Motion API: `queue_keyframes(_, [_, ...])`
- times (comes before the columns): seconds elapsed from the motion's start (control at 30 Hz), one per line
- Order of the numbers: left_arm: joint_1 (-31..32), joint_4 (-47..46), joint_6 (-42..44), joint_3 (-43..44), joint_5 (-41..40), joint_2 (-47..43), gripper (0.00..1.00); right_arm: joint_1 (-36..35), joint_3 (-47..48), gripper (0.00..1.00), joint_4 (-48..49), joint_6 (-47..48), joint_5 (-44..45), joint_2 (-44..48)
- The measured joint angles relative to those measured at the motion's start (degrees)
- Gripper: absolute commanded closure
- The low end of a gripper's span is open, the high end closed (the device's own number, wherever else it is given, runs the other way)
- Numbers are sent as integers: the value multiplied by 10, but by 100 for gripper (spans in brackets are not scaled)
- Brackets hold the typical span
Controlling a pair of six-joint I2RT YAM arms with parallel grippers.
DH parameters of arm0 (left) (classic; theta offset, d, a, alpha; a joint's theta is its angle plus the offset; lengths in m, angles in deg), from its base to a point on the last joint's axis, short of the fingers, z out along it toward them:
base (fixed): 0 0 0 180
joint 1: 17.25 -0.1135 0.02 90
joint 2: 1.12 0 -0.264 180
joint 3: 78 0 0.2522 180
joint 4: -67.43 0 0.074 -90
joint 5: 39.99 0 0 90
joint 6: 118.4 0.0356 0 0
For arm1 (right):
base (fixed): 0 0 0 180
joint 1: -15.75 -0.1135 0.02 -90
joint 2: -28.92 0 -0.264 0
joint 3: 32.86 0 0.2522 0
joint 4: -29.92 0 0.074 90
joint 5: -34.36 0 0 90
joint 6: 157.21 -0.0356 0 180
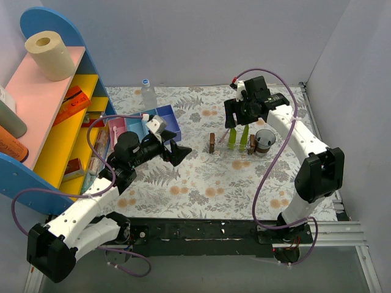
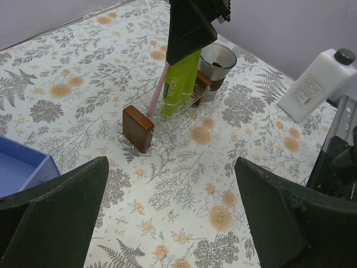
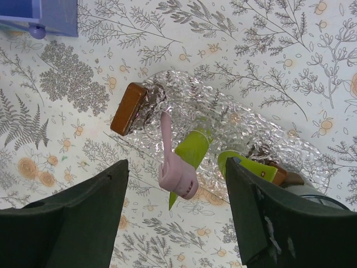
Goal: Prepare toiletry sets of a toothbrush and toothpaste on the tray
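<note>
The clear tray (image 1: 235, 152) lies right of the table's middle, with a brown block at each end. Two yellow-green toothpaste tubes (image 1: 233, 139) (image 1: 244, 137) stand upright on it. The pink toothbrush (image 1: 225, 135) stands leaning against the left tube. In the right wrist view the toothbrush (image 3: 170, 159) rises in front of one tube (image 3: 191, 155), the other tube (image 3: 251, 166) stands to the right, and the tray (image 3: 223, 109) is below. My right gripper (image 3: 175, 223) hangs open above them, touching nothing. My left gripper (image 2: 170, 223) is open and empty, left of the tray (image 2: 167, 137).
A brown block (image 2: 138, 128) stands at the tray's near end. A dark cup (image 1: 264, 142) stands right of the tray. My right arm's white link (image 2: 315, 84) is beyond. The blue compartment box (image 1: 143, 125), a water bottle (image 1: 148, 93) and a shelf unit (image 1: 55, 122) are at the left.
</note>
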Motion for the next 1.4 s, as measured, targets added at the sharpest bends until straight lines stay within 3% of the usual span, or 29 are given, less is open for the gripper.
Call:
queue_keyframes(0.6, [-9,5,-5,0,-11,35,2,0,-56,27,63,-13,42,127])
queue_keyframes(1.07, [-114,34,-30,18,-52,110,2,2,-108,25,109,-14,18,232])
queue_keyframes(1.33, [-178,123,-50,68,-181,157,19,5,-111,23,114,7,13,281])
queue_keyframes(1.4, [-192,157,-58,73,-217,158,28,5,-112,23,115,15,15,289])
